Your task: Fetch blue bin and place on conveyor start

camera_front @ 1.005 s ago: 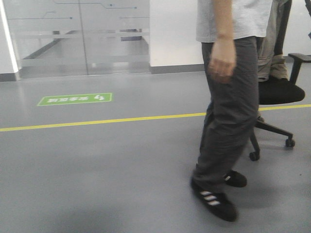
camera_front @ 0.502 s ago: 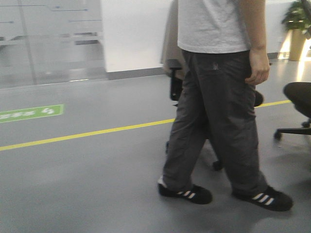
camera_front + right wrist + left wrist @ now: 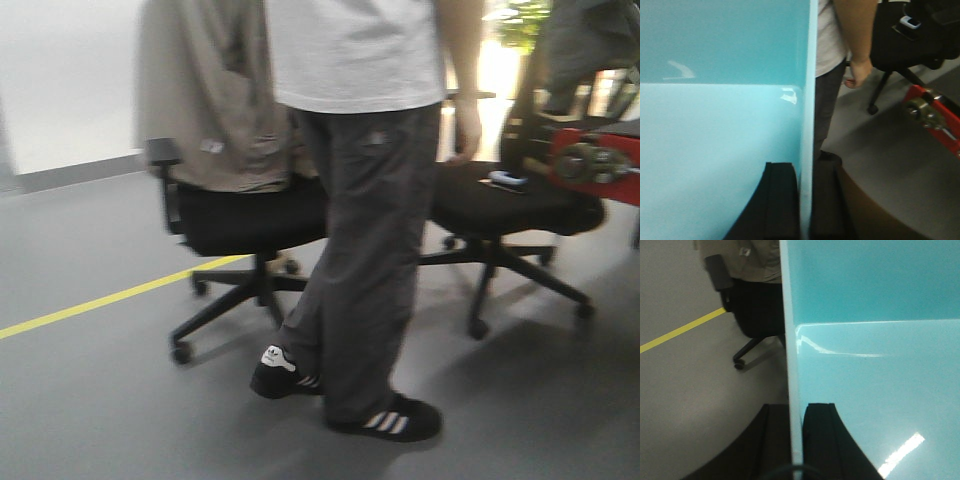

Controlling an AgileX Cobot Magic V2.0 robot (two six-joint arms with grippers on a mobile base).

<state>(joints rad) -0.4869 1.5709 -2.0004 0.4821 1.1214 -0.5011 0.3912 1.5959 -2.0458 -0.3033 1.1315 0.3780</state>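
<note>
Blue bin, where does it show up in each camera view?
Front view: not in it.
Left wrist: blue bin fills the right half, with its wall edge running down the centre.
Right wrist: blue bin fills the left half.
Shared landmark: red frame at the right edge of the front view, and also at the right in the right wrist view. The left wrist view lacks it.

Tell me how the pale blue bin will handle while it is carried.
The bin looks glossy, with glare streaks, so it may slip. The left gripper and right gripper each pinch one thin wall, which could flex. The inside that shows is bare, so it is probably light.
</note>
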